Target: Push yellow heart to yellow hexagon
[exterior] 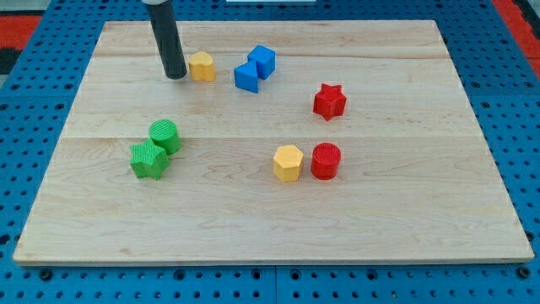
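Observation:
The yellow heart lies near the view's top, left of centre. The yellow hexagon lies right of centre, lower down, with a red cylinder just to its right. My tip rests on the board just left of the yellow heart, very close to it or touching it. The rod rises from the tip to the view's top edge.
A blue cube and a blue triangular block sit together right of the heart. A red star lies further right. A green cylinder and a green star touch at the left. The wooden board ends on blue pegboard.

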You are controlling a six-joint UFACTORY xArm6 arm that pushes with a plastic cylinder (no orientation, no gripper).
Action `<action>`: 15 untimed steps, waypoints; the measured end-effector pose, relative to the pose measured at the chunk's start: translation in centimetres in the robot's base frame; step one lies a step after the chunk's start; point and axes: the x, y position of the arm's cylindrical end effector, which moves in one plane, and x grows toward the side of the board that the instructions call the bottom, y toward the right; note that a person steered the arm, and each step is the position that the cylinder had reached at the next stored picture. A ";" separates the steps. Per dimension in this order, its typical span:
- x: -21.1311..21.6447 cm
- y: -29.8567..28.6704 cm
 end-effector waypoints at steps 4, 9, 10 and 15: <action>-5.1 3.6; -0.9 3.4; 0.3 3.4; 5.4 3.5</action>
